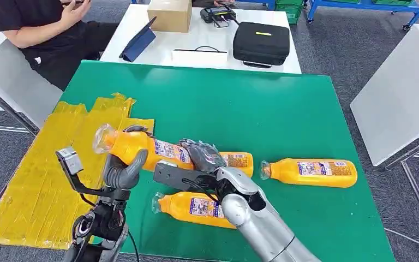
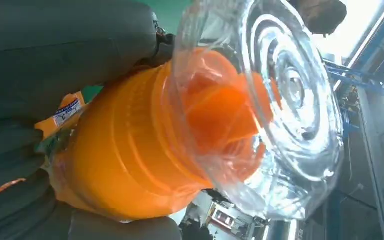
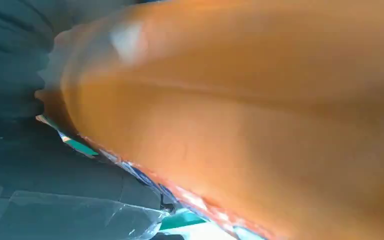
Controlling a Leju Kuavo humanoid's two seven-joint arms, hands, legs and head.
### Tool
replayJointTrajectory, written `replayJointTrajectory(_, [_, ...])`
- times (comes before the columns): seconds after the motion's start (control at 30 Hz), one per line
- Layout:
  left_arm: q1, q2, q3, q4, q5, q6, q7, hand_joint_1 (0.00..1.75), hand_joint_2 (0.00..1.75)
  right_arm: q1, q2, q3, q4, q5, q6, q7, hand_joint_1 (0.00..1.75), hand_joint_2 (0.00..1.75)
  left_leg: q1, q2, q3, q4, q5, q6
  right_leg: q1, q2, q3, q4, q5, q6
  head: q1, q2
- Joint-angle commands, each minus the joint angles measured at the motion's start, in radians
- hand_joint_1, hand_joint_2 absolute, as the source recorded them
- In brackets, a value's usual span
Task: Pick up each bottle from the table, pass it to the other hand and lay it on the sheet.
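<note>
Currently: one orange bottle held in the air by both hands, over the table's left part.

The left hand wraps its fingers round the bottle's neck end, just under the clear cap; the right hand grips its labelled base end. The bottle hangs tilted, neck end up, above the green table, by the edge of the yellow sheet. Three more bottles lie on the green: one behind the right hand, one to the right, one nearer the robot.

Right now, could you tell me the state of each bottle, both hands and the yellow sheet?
Held bottle: raised, gripped by both hands.
Left hand: grips near its clear cap.
Right hand: grips its labelled body.
Far-right bottle: lying on the table.
Nearest bottle: lying on the table.
Yellow sheet: no bottle on it.
</note>
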Motion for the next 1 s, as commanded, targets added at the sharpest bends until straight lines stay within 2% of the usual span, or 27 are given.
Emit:
replayJointTrajectory(0.03, [-0.027,-0.015,-0.006,0.005,-0.01,-0.018,0.005,1.75,1.75,-0.029,-0.011,0.057,0.086,0.009,0.014,-0.01,1.75,1.75,0.001,0.0,0.002,0.0,0.0,-0.002,0.001,-0.004,0.002,0.0,0.0,-0.002,0.0,0.0])
replayJointTrajectory(0.53, [-0.022,-0.02,0.004,-0.009,-0.008,-0.022,0.005,1.75,1.75,-0.046,-0.008,0.039,0.084,-0.002,0.005,-0.022,1.75,1.75,0.0,0.0,0.001,0.0,0.0,-0.001,0.001,-0.003,0.001,0.0,0.0,-0.001,0.0,0.0])
replayJointTrajectory(0.57, [-0.021,-0.02,0.003,-0.008,-0.008,-0.022,0.005,1.75,1.75,-0.045,-0.008,0.039,0.086,-0.002,0.005,-0.022,1.75,1.75,0.0,0.0,0.004,0.001,-0.001,-0.003,0.001,-0.007,0.004,0.001,-0.002,-0.003,0.0,0.0])
replayJointTrajectory(0.6, [-0.021,-0.019,0.003,-0.007,-0.008,-0.023,0.005,1.75,1.75,-0.044,-0.008,0.036,0.087,-0.009,-0.004,-0.032,1.75,1.75,0.001,0.0,0.001,0.0,0.0,-0.002,0.001,-0.004,0.002,0.0,0.0,-0.002,0.0,0.0])
replayJointTrajectory(0.63, [-0.019,-0.02,0.006,-0.008,-0.008,-0.019,-0.001,1.75,1.75,-0.04,-0.01,0.03,0.083,-0.018,-0.02,-0.049,1.62,1.75,0.0,0.0,0.002,0.0,-0.001,-0.002,0.001,-0.005,0.003,0.0,-0.001,-0.002,0.0,0.0])
replayJointTrajectory(0.67, [-0.017,-0.021,0.011,-0.01,-0.008,-0.013,-0.006,1.75,1.75,-0.034,-0.011,0.022,0.077,-0.025,-0.036,-0.059,0.0,1.75,0.0,0.0,0.001,0.0,0.0,-0.002,0.001,-0.004,0.002,0.0,0.0,-0.002,0.0,0.0])
replayJointTrajectory(0.7, [-0.011,-0.019,0.023,-0.018,-0.027,0.013,-0.022,1.75,1.75,-0.019,-0.019,0.001,0.055,-0.045,-0.056,-0.065,0.0,0.0,0.0,0.0,0.003,0.001,-0.001,-0.002,0.001,-0.006,0.003,0.0,-0.001,-0.002,0.0,0.0])
replayJointTrajectory(0.83, [-0.007,-0.017,0.091,-0.051,-0.068,0.08,-0.062,1.75,1.75,0.038,-0.065,-0.066,-0.087,-0.081,-0.133,-0.131,0.0,0.0,0.001,-0.002,0.002,0.0,-0.001,-0.002,0.001,-0.007,0.004,0.0,-0.001,-0.002,0.0,0.0])
replayJointTrajectory(1.0, [-0.024,-0.016,0.154,-0.086,-0.115,0.124,-0.082,1.75,1.75,0.093,-0.073,-0.183,-0.286,-0.084,-0.152,-0.17,0.0,0.0,0.0,-0.002,0.0,0.002,0.0,-0.002,0.001,-0.006,0.0,0.001,-0.001,-0.002,0.0,0.0])
